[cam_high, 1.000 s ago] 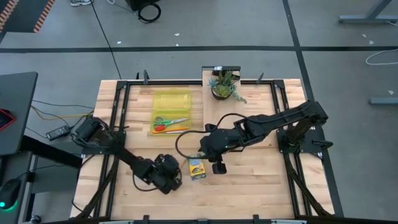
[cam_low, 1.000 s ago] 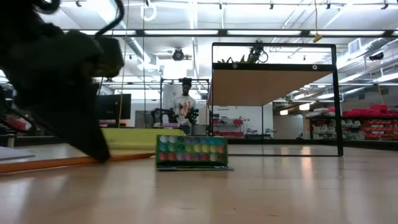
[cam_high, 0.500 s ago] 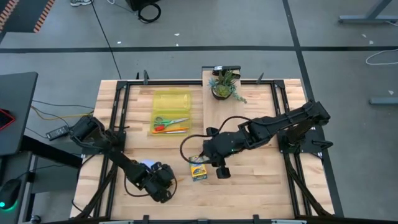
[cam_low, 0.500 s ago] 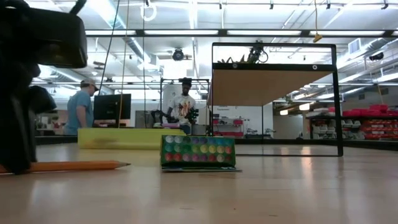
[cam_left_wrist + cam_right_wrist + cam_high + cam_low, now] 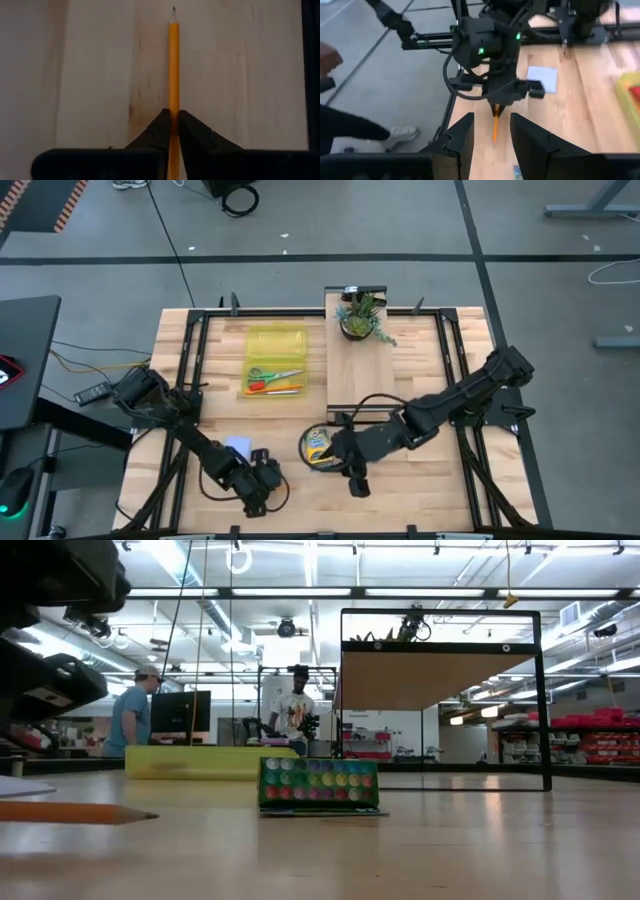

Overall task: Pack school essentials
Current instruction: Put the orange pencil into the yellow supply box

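On the wooden table [image 5: 420,480], the left gripper [image 5: 174,117] pinches an orange pencil [image 5: 173,65] lengthwise, tip pointing straight ahead, while the right gripper [image 5: 490,131] hangs spread nearby

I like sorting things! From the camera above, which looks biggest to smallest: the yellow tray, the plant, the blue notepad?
1. Yellow tray, clearly biggest.
2. Plant.
3. Blue notepad, smallest, though the left arm partly hides it.

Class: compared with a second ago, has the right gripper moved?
Yes. In the high view the right gripper now sits nearer the table's front edge, farther from the potted plant.
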You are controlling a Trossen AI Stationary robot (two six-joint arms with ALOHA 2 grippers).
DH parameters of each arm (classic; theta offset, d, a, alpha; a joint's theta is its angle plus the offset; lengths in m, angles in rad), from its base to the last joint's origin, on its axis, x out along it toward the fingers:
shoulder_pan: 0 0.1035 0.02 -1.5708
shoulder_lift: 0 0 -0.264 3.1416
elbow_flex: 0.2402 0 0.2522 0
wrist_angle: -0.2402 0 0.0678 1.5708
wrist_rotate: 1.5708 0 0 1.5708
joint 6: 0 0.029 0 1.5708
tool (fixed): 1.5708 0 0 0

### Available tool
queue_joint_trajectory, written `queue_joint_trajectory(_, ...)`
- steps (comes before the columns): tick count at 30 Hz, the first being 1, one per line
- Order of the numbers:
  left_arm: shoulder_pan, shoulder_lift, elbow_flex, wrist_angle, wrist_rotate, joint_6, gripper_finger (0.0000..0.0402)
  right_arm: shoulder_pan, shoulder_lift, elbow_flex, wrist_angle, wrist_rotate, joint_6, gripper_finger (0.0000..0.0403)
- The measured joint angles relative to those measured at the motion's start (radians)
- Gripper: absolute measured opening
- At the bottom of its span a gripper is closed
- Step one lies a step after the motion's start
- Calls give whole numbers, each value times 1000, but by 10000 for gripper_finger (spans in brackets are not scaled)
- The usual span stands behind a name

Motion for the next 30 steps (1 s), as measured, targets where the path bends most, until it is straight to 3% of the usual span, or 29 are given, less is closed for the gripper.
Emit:
queue_joint_trajectory(8,0,-1,1,1,-11,73,28,48,2,-168,161,124,153,132)
queue_joint_trajectory(19,9,-35,2,-5,-15,69,32,53,1,-181,167,145,166,132)
queue_joint_trajectory(24,69,-121,2,-109,-35,123,24,53,1,-181,166,145,166,132)
queue_joint_trajectory(30,219,-255,3,-322,-141,325,27,53,1,-148,143,149,159,132)
